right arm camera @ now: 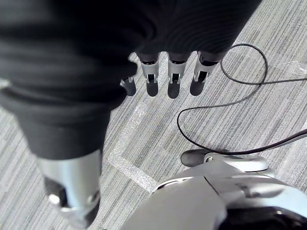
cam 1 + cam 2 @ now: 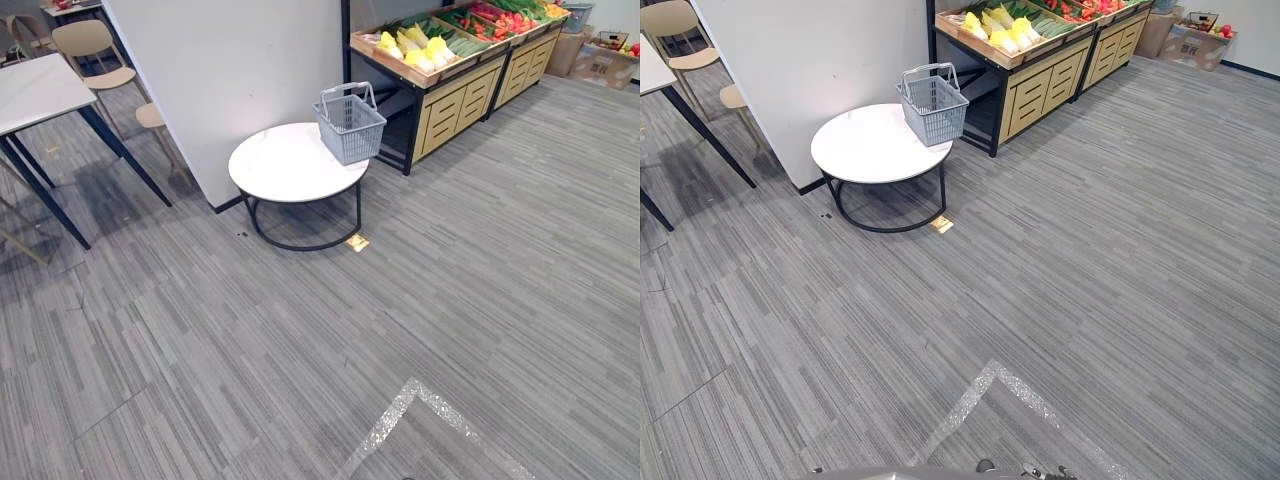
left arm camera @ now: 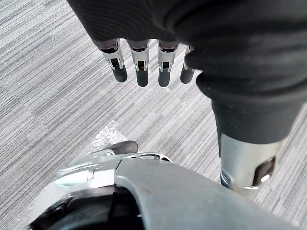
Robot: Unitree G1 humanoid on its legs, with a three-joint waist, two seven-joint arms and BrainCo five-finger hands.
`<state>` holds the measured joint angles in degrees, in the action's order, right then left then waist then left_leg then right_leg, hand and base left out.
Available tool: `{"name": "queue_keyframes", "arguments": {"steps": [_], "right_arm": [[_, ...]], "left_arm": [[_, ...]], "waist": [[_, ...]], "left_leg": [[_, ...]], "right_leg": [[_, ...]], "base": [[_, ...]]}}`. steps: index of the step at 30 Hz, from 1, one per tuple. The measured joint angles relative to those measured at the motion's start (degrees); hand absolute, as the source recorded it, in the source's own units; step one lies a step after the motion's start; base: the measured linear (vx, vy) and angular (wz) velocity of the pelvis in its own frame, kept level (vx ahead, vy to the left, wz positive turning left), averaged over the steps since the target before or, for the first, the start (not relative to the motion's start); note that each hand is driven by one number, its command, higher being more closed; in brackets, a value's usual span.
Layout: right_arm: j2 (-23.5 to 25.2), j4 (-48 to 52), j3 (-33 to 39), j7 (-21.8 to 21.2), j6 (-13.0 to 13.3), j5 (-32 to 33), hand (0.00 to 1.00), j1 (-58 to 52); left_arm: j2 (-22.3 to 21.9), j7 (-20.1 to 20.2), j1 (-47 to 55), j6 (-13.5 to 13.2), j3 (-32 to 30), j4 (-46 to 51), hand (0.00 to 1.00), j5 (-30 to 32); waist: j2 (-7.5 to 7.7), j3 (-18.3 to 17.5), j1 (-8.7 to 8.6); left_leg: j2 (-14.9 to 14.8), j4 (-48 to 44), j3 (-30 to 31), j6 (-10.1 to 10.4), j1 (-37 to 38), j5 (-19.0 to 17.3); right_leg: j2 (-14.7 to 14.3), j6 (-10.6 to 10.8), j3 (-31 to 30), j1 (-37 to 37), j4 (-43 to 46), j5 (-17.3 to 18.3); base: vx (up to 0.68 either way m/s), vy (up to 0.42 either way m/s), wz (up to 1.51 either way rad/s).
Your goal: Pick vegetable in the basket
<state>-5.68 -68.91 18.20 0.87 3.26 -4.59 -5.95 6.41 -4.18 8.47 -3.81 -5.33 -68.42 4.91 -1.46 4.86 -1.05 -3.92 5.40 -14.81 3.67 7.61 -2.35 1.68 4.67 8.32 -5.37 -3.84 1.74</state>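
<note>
Hanging over floor (image 2: 470, 290): left hand (image 3: 142, 68), right hand (image 1: 173, 76), fingers straight, empty; basket (image 2: 350, 128) on table (image 2: 280, 165); vegetables (image 2: 415, 47) on shelf (image 2: 455, 100), well apart from both hands.

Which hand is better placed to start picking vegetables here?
Right, marginally. The left hand and right hand both hang open, holding nothing. The vegetable stand lies ahead toward the robot's right, past the basket; neither is within reach yet.
</note>
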Motion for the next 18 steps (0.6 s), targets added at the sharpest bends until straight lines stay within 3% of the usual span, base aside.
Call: {"name": "queue_keyframes", "arguments": {"steps": [18], "right_arm": [[-0.03,0.00,-0.13,-0.10,0.01,1.06,0.00,0.07]], "left_arm": [[0.23,-0.08,-0.40,0.00,1.03,-0.05,0.00,0.38]], "waist": [[0.28,0.65,0.03]], "left_leg": [[-0.89,0.05,-1.74,0.51,0.34,-0.41]], "right_leg": [[-1.12,-1.30,-1.19,-0.12,-1.45,-0.90]], "base": [[-0.02,-0.032,-0.04]]}}
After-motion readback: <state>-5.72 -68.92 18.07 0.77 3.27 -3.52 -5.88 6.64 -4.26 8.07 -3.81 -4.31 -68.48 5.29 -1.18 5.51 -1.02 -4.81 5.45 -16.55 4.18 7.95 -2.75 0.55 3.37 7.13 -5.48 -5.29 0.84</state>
